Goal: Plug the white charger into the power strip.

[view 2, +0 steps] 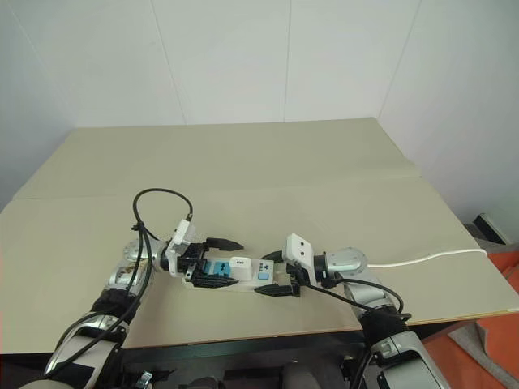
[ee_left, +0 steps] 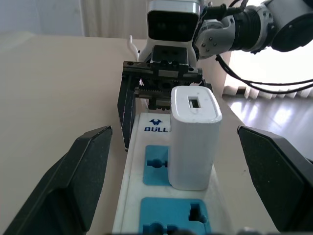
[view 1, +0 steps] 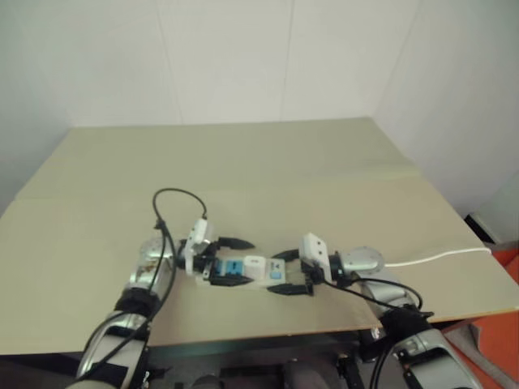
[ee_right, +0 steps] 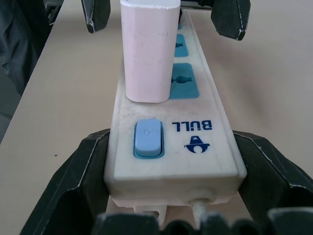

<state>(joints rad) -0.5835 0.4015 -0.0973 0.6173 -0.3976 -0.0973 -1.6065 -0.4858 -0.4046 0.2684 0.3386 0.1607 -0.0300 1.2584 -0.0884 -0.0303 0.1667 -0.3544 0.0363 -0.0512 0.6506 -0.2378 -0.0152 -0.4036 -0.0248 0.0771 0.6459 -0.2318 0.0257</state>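
Note:
The power strip [view 1: 237, 274] lies flat on the table between my two grippers. On it the white charger [ee_left: 193, 142] stands upright, seated in the socket nearest the blue switch [ee_right: 146, 139]. My left gripper [view 1: 235, 262] is open, its black fingers [ee_left: 80, 181] wide on either side of the strip and apart from the charger. From the opposite side my right gripper [ee_right: 171, 147] is shut on the strip's switch end, one finger against each long side.
The strip's white cord [view 1: 438, 258] runs right across the beige table [view 1: 268, 174] to its right edge. A black cable loop [view 1: 174, 198] rises above my left wrist. The table's front edge lies just below both arms. White walls stand behind.

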